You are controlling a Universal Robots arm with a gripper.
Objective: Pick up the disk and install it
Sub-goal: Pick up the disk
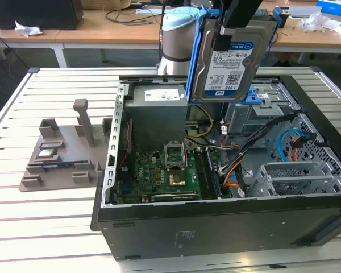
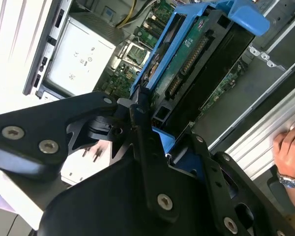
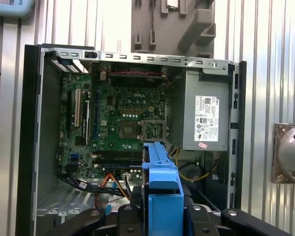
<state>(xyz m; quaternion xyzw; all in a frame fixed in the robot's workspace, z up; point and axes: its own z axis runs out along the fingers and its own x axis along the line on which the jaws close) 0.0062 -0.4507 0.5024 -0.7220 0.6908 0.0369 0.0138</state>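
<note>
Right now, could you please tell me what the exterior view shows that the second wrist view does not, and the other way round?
Exterior view: the labelled face of the disk, hanging upright from the gripper above the open computer case, and a grey fixture at the exterior view's left. Second wrist view: the disk's green circuit-board side, and a person's hand with a wristwatch near the case. Both: the disk in its blue bracket, the grey power-supply box and the motherboard.

My gripper [image 1: 226,35] holds the disk [image 1: 234,62] above the open computer case [image 1: 216,227], which lies on the table [image 1: 45,227]. Inside sits the power-supply box [image 1: 158,116]. A stand [image 1: 62,153] lies beside the case, at the exterior view's left.
</note>
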